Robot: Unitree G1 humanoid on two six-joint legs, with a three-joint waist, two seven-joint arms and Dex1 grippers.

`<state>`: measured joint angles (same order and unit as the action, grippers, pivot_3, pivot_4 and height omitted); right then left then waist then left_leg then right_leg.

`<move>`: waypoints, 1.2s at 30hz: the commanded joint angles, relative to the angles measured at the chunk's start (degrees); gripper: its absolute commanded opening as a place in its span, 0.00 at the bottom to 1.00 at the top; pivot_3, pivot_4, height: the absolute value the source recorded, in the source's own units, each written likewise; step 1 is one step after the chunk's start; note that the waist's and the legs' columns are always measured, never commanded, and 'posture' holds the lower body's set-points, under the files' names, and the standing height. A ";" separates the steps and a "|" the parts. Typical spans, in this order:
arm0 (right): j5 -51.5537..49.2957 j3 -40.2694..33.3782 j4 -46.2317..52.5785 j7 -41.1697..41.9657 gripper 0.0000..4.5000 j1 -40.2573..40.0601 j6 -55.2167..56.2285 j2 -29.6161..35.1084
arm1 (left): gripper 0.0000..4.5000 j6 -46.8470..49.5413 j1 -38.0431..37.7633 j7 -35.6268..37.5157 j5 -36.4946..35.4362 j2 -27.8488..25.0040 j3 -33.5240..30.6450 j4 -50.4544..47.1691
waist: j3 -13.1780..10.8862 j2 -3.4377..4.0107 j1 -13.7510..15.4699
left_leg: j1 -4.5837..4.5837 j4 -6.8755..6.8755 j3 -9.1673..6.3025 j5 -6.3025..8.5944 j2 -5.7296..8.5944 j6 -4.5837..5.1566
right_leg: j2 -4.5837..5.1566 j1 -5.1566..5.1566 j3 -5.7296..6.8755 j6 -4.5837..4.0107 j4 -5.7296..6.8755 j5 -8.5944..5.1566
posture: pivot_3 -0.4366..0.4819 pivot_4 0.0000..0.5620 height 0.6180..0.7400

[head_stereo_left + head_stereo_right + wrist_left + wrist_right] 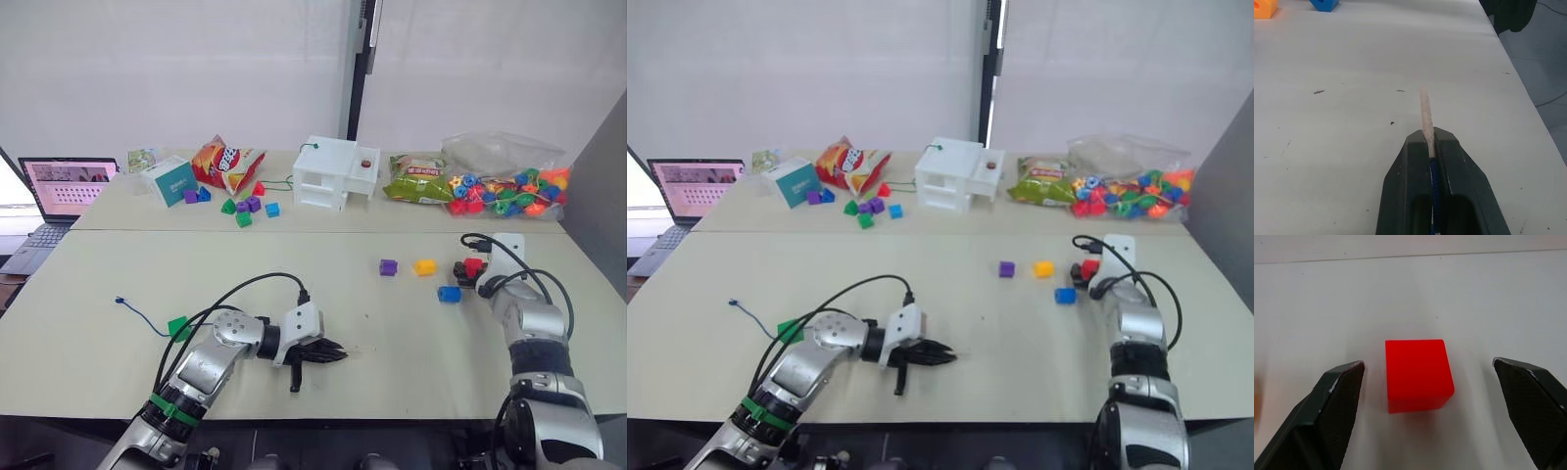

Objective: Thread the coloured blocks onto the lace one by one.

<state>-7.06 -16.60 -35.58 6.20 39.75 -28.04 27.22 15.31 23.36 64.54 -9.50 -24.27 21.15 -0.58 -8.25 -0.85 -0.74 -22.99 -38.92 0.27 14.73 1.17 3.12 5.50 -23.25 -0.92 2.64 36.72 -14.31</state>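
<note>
On my left wrist view, the left end effector [1429,139] is pinched tight on the lace [1425,115]: the pale stiff tip sticks out past the fingertips over the bare worktop [1352,122], and the dark-blue cord runs back between the two black fingers. From the head camera I see that arm low over the near part of the worktop, with the rest of the lace trailing off to the robot's left, its far end lying on the surface. The green block [177,327] sits threaded on that cord, just behind the left forearm.

My right end effector [1427,377] is spread wide, one finger on either side of the red block [1418,374], neither touching it. The block rests flat on the worktop between them. In the head view this is at the far right of the near worktop. The blue block [449,294] lies just to the left of the right end effector, the yellow block [424,266] a little farther back and left, and the purple block [388,266] beside the yellow one, apart from it.

On the rear worktop I see a white box-like stand [333,172], a crisp packet [225,163], a scatter of small mixed blocks [247,208] and a bag of beads [505,190]. A laptop [59,191] stands open at the far left.
</note>
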 commanded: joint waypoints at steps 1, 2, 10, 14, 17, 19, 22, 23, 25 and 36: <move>-0.58 -0.70 -1.97 1.36 0.75 2.40 3.62 1.32 | 0.00 0.45 -0.23 -0.46 -1.08 0.04 -0.73 -2.11 | 0.00 0.00 -0.01 | 0.00 0.00 0.00 0.00 0.00 0.00 | 0.00 0.00 0.00 0.00 0.00 0.00 | 0.48 0.27 1.00; -1.34 -1.04 -2.02 1.97 0.67 2.75 3.66 1.14 | 0.00 0.48 -0.26 -0.57 -1.07 0.04 -0.75 -2.12 | 0.00 0.01 -0.05 | -0.01 0.00 0.00 0.00 0.00 0.00 | 0.00 0.00 0.00 0.00 0.00 0.00 | 0.48 0.27 1.00; -4.00 -1.81 3.98 3.32 0.26 0.46 3.89 0.80 | 0.00 0.52 -0.73 -0.81 -1.16 -0.12 -0.80 -2.70 | 0.01 0.02 0.04 | -0.04 0.00 -0.01 0.00 -0.01 0.00 | 0.04 -0.01 0.01 0.01 0.00 0.01 | 0.48 0.27 1.00; -7.93 -3.68 28.49 2.47 0.26 -9.25 -5.31 0.20 | 0.00 0.40 -0.88 -0.88 -1.20 -0.31 -1.00 -2.76 | 0.03 0.10 0.36 | -0.20 0.02 -0.11 0.01 -0.01 0.01 | 0.06 -0.08 0.10 0.01 0.04 0.01 | 0.48 0.27 1.00; -11.08 -3.85 45.71 1.30 0.26 -15.10 -13.13 -0.89 | 0.00 0.40 -0.97 -0.85 -1.29 -0.43 -1.16 -2.72 | 0.04 0.16 0.36 | -0.37 0.03 -0.10 0.02 -0.01 0.03 | 0.08 -0.25 0.05 0.02 0.10 0.01 | 0.48 0.27 1.00; -15.10 -2.72 60.29 -0.06 0.26 -19.30 -21.66 -2.75 | 0.00 0.46 -1.05 -0.76 -1.45 -0.42 -1.22 -2.58 | 0.03 0.17 0.10 | -0.39 0.01 -0.09 0.02 0.00 0.03 | 0.06 -0.30 -0.01 0.04 0.12 0.02 | 0.48 0.27 1.00; -20.80 -0.78 76.29 -2.17 0.26 -24.74 -33.58 -6.11 | 0.00 0.57 -0.96 -0.50 -1.71 -0.43 -1.37 -2.30 | 0.03 0.16 0.09 | -0.31 0.01 -0.14 0.02 -0.03 0.03 | 0.01 -0.30 0.00 0.03 0.04 0.01 | 0.48 0.27 1.00; -22.47 0.43 80.65 -3.39 0.26 -26.92 -37.93 -8.02 | 0.00 0.53 -0.88 -0.40 -1.77 -0.43 -1.41 -2.08 | 0.03 0.16 0.11 | -0.30 0.01 -0.16 0.02 -0.03 0.03 | 0.00 -0.31 0.01 0.01 0.03 0.01 | 0.48 0.27 1.00; -23.51 3.85 86.81 -4.82 0.26 -30.12 -44.00 -9.48 | 0.00 0.45 -0.74 -0.29 -1.85 -0.41 -1.40 -1.73 | 0.03 0.16 0.20 | -0.28 -0.02 -0.21 0.01 -0.03 0.02 | 0.00 -0.26 0.04 0.01 0.02 0.00 | 0.48 0.27 1.00; -18.27 16.89 85.55 -10.52 0.26 -41.47 -44.27 -19.16 | 0.00 -0.18 -0.07 0.29 -1.53 -0.36 -0.88 -1.16 | 0.03 0.16 0.32 | -0.20 -0.07 -0.18 0.00 0.06 0.00 | -0.03 -0.25 0.05 0.00 -0.01 -0.01 | 0.48 0.27 1.00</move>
<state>-26.04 -1.42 50.46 -4.08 -1.31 -74.70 8.46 15.64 22.33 64.53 -10.45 -24.66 20.65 -1.27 -8.22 -0.69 -0.42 -23.19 -38.99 0.10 14.73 1.23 3.12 5.46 -23.51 -0.87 2.64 36.70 -14.33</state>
